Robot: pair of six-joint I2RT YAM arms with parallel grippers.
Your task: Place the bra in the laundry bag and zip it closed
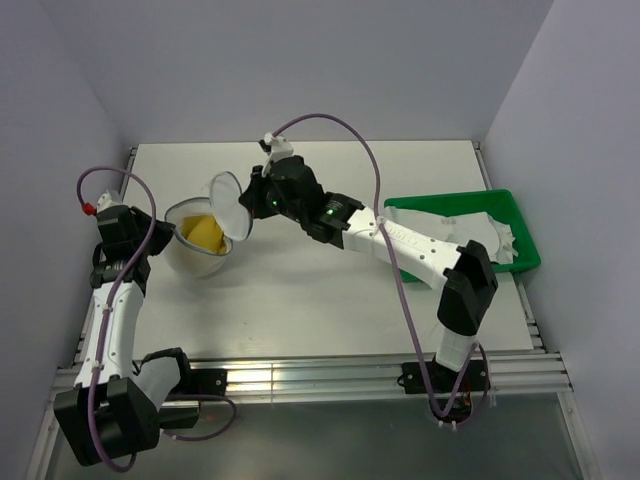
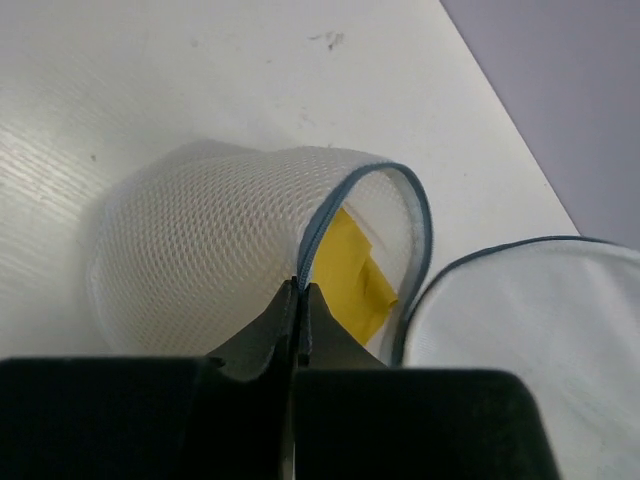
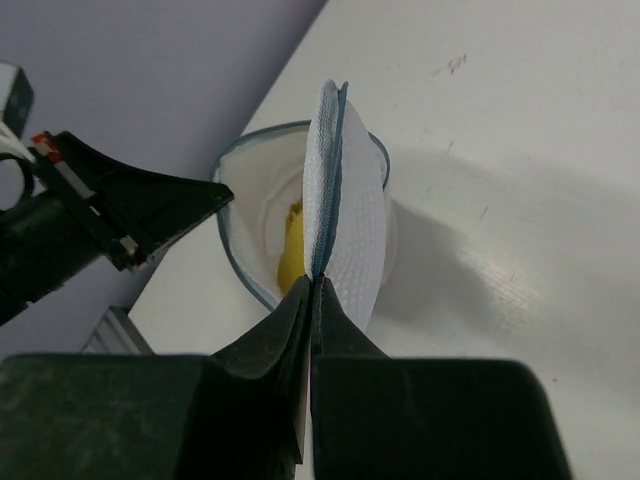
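Yellow bra (image 1: 203, 234) inside open laundry bag (image 1: 196, 266)

Green plastic tray (image 1: 452, 198) at the table's (image 1: 330, 300) right edge — crumpled white fabric (image 1: 497, 238) lying inside it

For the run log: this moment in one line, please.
left claw: grips laundry bag rim; right claw: grips its lid; bra: inside

The laundry bag (image 1: 192, 266) sits on the left half of the surface (image 1: 330, 300), with the bra (image 1: 203, 234) inside it and its lid (image 1: 228, 205) standing up at its right side. The tray (image 1: 522, 216) lies well apart, at the surface's right edge.
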